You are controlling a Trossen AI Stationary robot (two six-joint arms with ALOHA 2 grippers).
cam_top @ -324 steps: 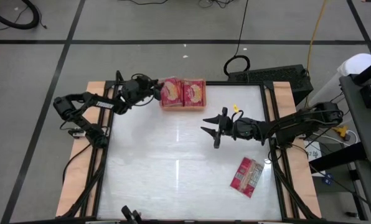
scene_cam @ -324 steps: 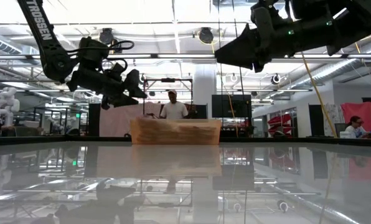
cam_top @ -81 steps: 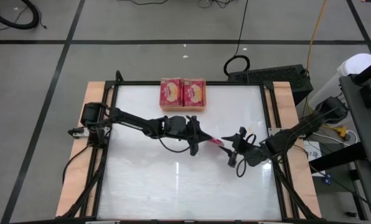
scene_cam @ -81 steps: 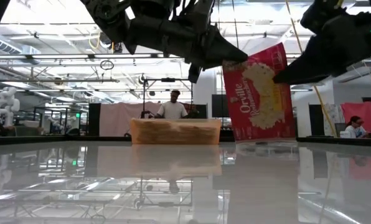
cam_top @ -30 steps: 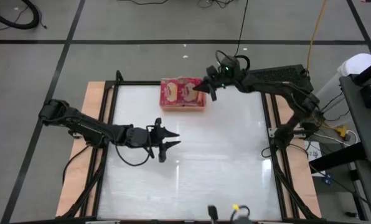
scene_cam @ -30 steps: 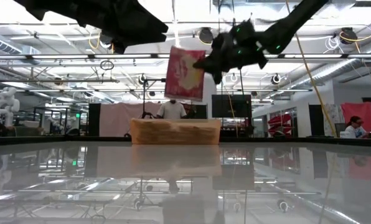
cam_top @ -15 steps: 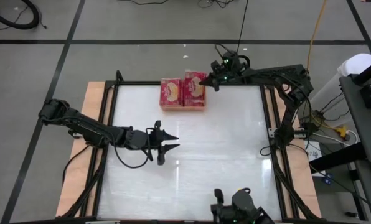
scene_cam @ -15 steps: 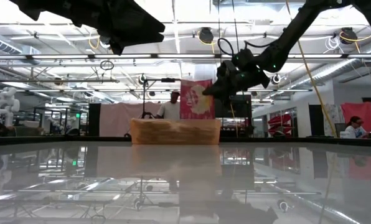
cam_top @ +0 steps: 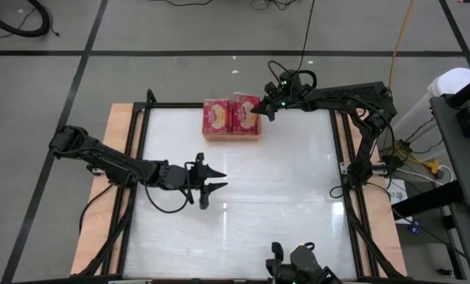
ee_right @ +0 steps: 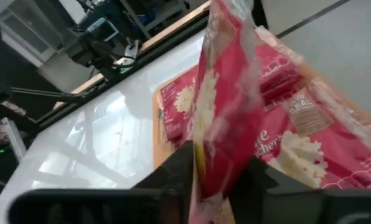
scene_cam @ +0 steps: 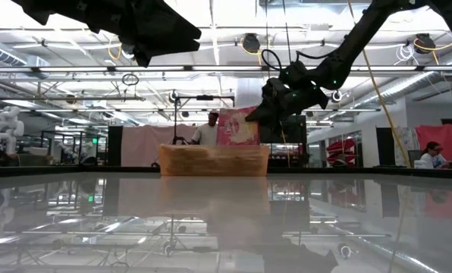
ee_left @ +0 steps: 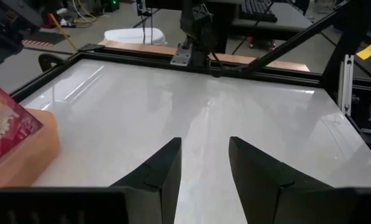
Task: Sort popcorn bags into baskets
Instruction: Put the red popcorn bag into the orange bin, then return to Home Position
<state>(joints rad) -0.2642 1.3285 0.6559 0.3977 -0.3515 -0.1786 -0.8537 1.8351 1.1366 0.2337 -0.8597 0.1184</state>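
Popcorn bag [ee_right: 226, 106] hangs upright, pinched by the right end effector [cam_top: 260, 110] over the orange basket [cam_top: 232, 136], positioned for dropping; left end effector [cam_top: 211, 184] waits spread above the tabletop [cam_top: 282, 197].

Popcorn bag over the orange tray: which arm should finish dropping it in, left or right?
Right. The right gripper is shut on the popcorn bag, held on edge directly over the orange tray, which already holds bags. The left gripper hangs open and empty over mid-table, well short of the tray.

orange tray [ee_left: 23, 146] cut off, packet [ee_right: 226, 118] top cropped
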